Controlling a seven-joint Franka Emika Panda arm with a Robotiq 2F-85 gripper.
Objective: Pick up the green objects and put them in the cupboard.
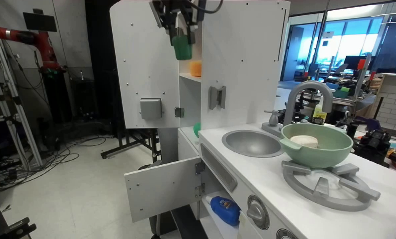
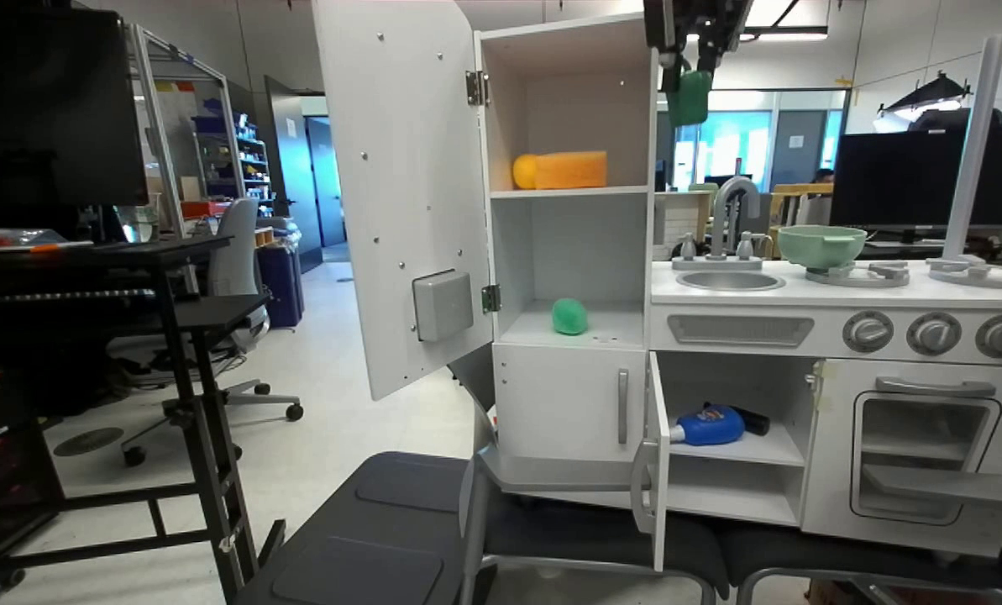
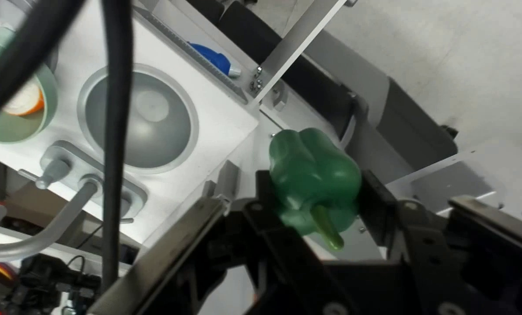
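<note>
My gripper [image 3: 318,192] is shut on a dark green toy pepper [image 3: 311,164], with its stem toward the wrist. In both exterior views the pepper [image 1: 182,49] [image 2: 690,99] hangs high, level with the upper compartment. In an exterior view it shows right of the white cupboard [image 2: 584,252]; in another it overlaps the opening's edge. The cupboard's white door [image 1: 148,73] with a grey square handle [image 1: 151,108] stands open. Another green piece [image 2: 569,317] lies on the floor of the cupboard's lower compartment; it is partly hidden in an exterior view [image 1: 197,128].
Orange pieces [image 2: 571,170] lie on the cupboard's upper shelf. A pale green bowl [image 1: 320,156] on the burner holds a white and orange item. A sink [image 1: 252,143] and grey faucet [image 1: 309,87] stand on the counter. A lower door [image 1: 164,189] is open by a blue bottle [image 1: 225,210].
</note>
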